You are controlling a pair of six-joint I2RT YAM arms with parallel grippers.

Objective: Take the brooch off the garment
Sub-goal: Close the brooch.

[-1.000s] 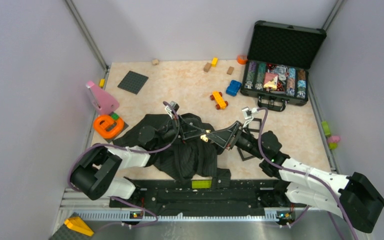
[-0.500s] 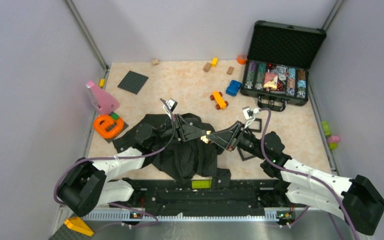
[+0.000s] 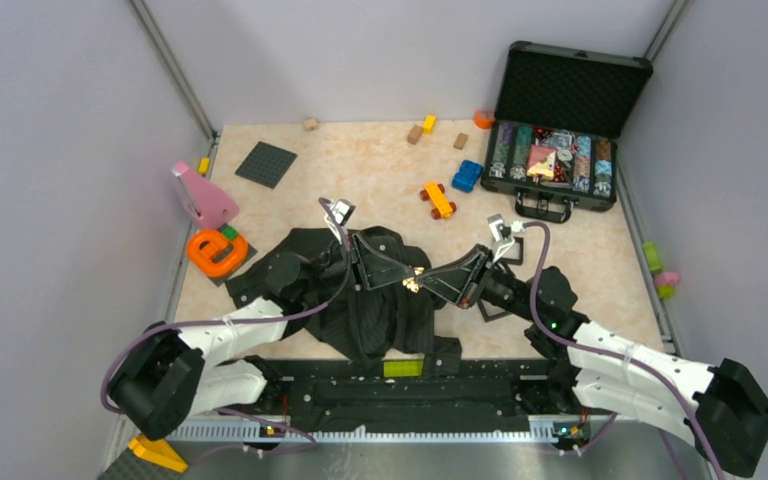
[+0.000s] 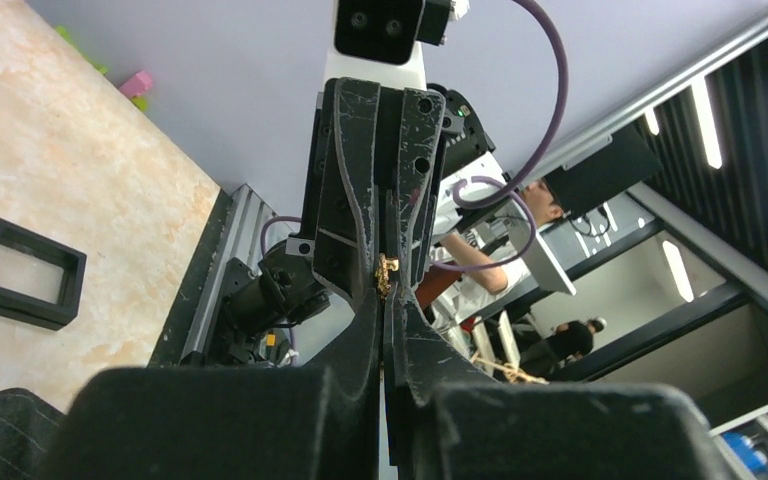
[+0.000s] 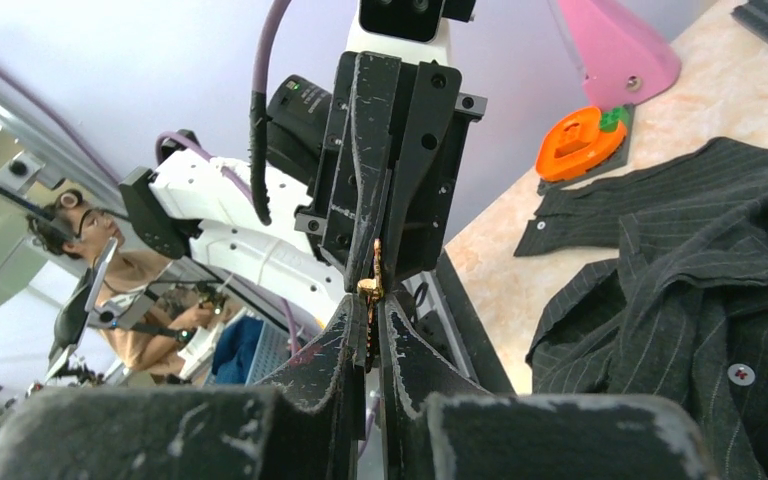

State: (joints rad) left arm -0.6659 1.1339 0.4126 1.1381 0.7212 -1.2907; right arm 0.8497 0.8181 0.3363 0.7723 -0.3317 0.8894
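Wider a second ago, the right gripper (image 5: 368,305) is pinching the brooch (image 4: 387,272); the left gripper (image 4: 385,303) is clamping it too, above the shirt (image 3: 380,320).

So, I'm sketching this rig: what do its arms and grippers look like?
The left arm and right arm have white shells, black joints and bases, with purple cables running to the wrists. The left gripper and right gripper have long, black, scuffed, tapering fingers.
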